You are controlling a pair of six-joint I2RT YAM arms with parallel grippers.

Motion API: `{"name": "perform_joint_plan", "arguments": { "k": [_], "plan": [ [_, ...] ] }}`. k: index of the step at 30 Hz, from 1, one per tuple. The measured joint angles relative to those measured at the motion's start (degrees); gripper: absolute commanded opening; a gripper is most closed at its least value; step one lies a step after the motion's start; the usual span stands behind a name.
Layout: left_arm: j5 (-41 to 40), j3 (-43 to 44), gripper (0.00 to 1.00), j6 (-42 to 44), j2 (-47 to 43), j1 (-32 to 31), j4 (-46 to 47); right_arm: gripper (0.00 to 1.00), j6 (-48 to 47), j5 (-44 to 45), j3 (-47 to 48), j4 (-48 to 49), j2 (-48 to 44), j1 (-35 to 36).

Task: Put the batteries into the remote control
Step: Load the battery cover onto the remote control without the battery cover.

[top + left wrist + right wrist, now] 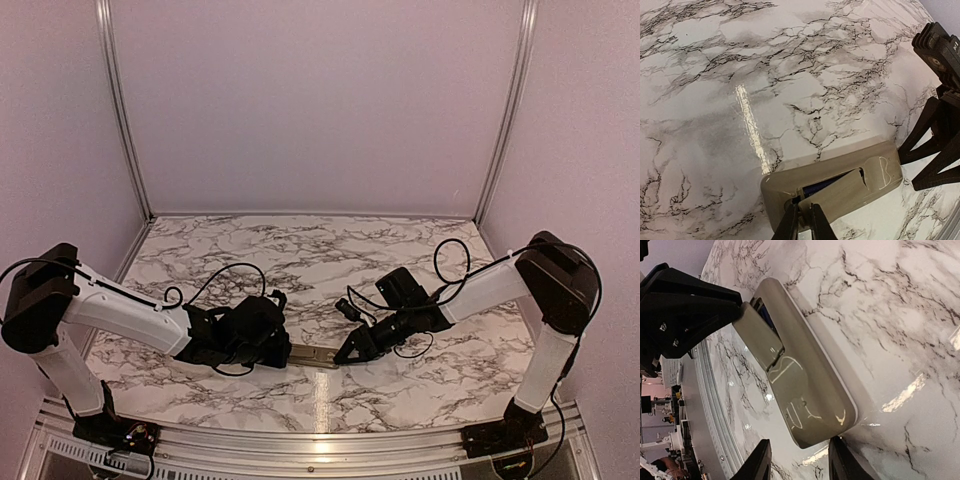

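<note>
The remote control [315, 355] lies back up on the marble table between both grippers, its grey-tan back [840, 165] facing me. A grey cover plate [850, 192] sits tilted over the battery recess. One of the batteries, dark blue [822, 186], shows in the gap beneath it. My left gripper [803, 220] is shut on the near edge of the cover plate. My right gripper [800, 460] is part shut at the remote's other end [810, 390], its fingers either side of that end. In the right wrist view the cover plate [757, 337] rises toward the left gripper [737, 305].
The marble table [330, 250] is bounded by pale walls and metal corner rails. A metal rail [300, 440] runs along its near edge by the arm bases. Black cables [225, 275] loop off both wrists above the table.
</note>
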Motion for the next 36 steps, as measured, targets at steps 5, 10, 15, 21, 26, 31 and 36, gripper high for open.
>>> {"name": "perform_joint_plan", "arguments": {
  "k": [5,10,15,21,26,31,36],
  "plan": [
    [-0.13,-0.02,0.09,0.46,0.15,0.00,0.15,0.37,0.00,-0.02,0.00,-0.04,0.00,0.00],
    [-0.39,-0.50,0.08,0.96,-0.17,-0.07,0.96,0.37,0.00,0.02,0.00,-0.07,0.00,0.00],
    [-0.85,-0.66,0.07,1.49,-0.83,-0.50,2.32,0.37,0.00,0.09,0.00,-0.28,0.00,-0.02],
    [-1.64,-0.72,0.07,1.92,-1.33,-0.90,3.04,0.37,0.00,0.09,0.00,-0.37,0.00,0.00],
    [-1.64,-0.70,0.07,1.55,-0.90,-0.90,2.84,0.37,0.00,0.09,0.00,-0.39,0.00,0.00],
    [-1.62,-0.70,0.08,1.11,0.22,-0.90,2.56,0.37,0.00,0.09,0.00,-0.42,0.00,0.00],
    [-1.68,-0.70,0.08,1.20,1.51,-0.96,2.58,0.37,0.00,0.09,0.00,-0.42,0.00,-0.02]
  ]
}}
